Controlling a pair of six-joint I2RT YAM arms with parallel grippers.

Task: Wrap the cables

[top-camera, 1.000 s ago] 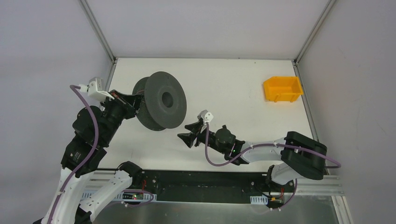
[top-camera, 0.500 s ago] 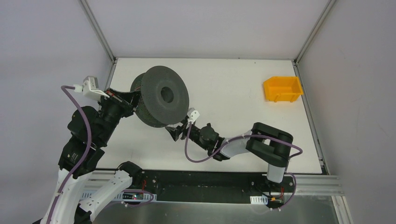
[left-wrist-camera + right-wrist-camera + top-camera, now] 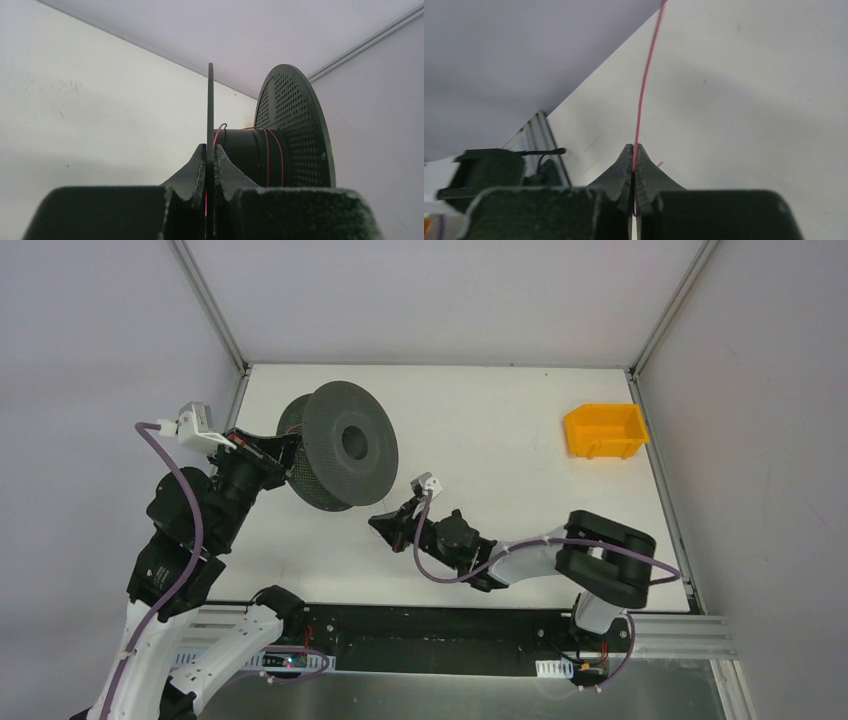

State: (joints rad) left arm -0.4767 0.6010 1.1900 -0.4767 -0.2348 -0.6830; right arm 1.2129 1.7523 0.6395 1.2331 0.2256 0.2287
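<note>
Between the two arms, above the white tabletop (image 3: pixel 520 430), the black plastic two-flanged spool with perforated discs (image 3: pixel 345 445) is held off the surface by the left gripper (image 3: pixel 210 152). Its fingers are closed tight on the edge of the near flange, seen edge-on in the left wrist view. A few turns of the thin, pinkish-red, flexible wire strand (image 3: pixel 266 155) already lie round the spool's hub. The right gripper (image 3: pixel 633 152), low and near the spool's lower rim, has its fingers pressed together on the same strand, which runs up from the fingertips in a gentle curve and out of the top of the wrist view. Hair-thin and surely almost weightless, the strand looks limp, likely to slide through smooth pads or kink if jerked. I judge a firm pinch close to the spool, under light steady tension, the best hold, since too hard a pull could snap it or loosen the laid turns. A yellow plastic bin (image 3: pixel 604 430) sits well apart at the far right.
</note>
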